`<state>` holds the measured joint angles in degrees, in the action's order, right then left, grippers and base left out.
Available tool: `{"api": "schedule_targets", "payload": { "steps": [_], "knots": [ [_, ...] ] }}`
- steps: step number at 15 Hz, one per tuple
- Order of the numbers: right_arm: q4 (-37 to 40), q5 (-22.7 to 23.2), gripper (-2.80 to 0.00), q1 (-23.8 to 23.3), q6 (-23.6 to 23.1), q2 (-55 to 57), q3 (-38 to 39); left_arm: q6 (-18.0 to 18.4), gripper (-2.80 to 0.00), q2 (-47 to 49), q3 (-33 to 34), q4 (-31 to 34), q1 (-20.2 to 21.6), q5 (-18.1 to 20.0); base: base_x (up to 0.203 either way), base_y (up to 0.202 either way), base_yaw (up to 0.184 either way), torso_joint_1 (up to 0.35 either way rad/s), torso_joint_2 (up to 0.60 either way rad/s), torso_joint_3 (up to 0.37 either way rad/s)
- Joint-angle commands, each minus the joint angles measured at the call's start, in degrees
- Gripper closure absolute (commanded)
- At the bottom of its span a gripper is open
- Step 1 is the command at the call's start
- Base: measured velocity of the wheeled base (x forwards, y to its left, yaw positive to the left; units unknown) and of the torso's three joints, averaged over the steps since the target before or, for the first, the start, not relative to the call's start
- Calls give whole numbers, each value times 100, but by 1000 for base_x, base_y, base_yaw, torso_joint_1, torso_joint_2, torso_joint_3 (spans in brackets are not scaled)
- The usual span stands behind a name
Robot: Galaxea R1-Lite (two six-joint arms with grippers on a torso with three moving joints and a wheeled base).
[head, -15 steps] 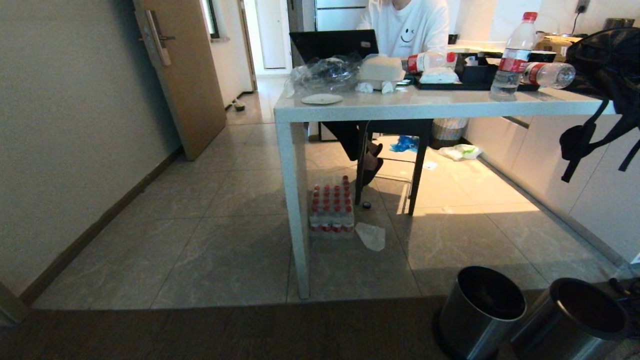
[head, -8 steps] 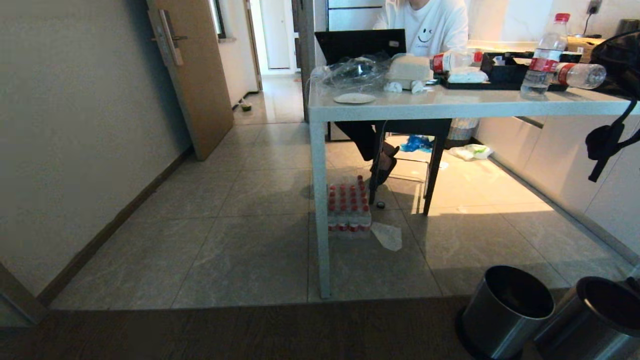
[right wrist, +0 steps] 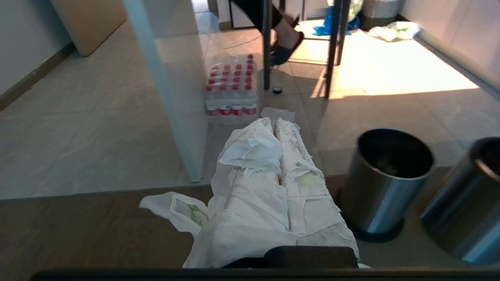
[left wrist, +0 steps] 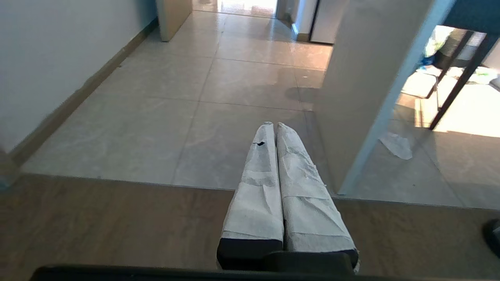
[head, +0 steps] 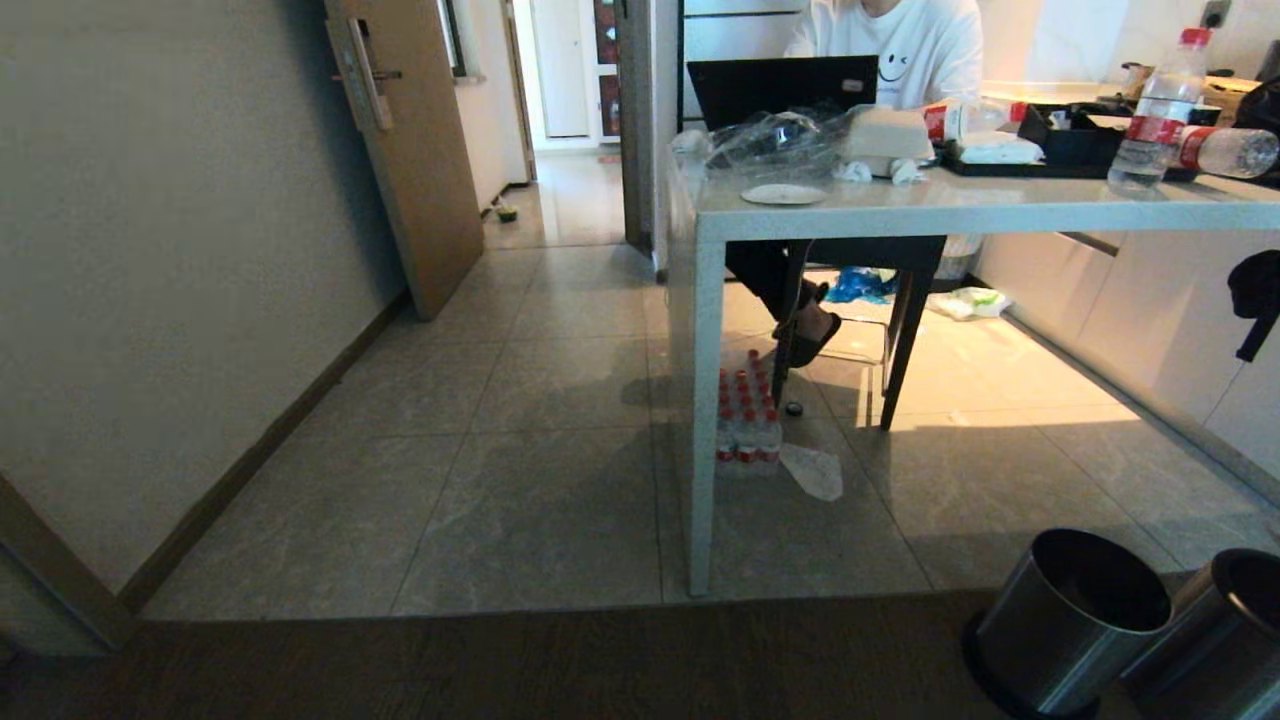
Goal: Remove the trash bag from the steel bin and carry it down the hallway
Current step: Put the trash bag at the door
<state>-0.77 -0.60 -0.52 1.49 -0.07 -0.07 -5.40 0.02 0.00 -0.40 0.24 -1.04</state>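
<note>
In the right wrist view my right gripper is shut on the trash bag, a thin white bag with green print. The bag drapes over one finger and hangs down beside it. Two alike steel bins stand at the near right, one close beside the gripper and one further right; both look dark and bagless inside. My left gripper is shut with nothing in it, held low over the floor. Neither gripper shows in the head view. The hallway opens beyond the open brown door.
A white table stands ahead with a person seated at it behind a laptop. A pack of red-capped bottles and a flat white scrap lie under it. A wall runs along the left.
The whole head view has slid to the right, so the camera has moved sideways to the left. The bins now sit nearer the right edge.
</note>
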Motion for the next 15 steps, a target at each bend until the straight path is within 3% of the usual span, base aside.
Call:
{"api": "schedule_targets", "payload": {
  "steps": [1, 15],
  "knots": [
    [-2, -2, 0, 0, 1, -8, -1, -5, 0, -2, 9, 5, 2, -2, 0, 194, 0, 2, 7, 2],
    [-2, -2, 0, 0, 1, -10, -1, -14, 0, -2, 9, -4, 2, -11, 0, 193, 1, 2, 2, 2]
  ]
}}
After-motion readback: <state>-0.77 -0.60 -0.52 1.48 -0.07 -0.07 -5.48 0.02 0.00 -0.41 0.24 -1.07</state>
